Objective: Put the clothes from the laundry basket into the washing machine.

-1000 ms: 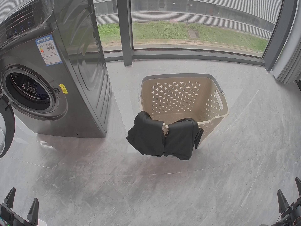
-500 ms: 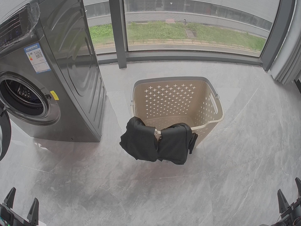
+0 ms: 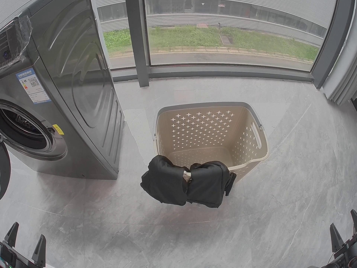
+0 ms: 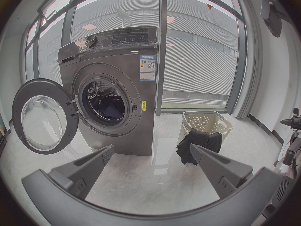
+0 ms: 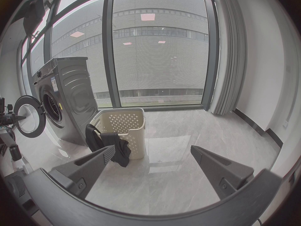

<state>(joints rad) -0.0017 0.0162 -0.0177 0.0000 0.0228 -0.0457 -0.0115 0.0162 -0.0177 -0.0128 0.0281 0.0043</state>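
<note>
Watching black garment (image 3: 167, 181) draping over laundry basket (image 3: 200, 131) rim; I'm fearing a careless pull tipping it. Left end effector (image 4: 151, 148) and right end effector (image 5: 152, 148) are gaping wide, empty.

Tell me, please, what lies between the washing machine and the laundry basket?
Nothing stands there: in the head view, the stretch between the washing machine and the laundry basket is bare grey floor.

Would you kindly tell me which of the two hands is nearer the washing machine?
The left hand, on the washing machine side; the right hand is past the laundry basket.
</note>
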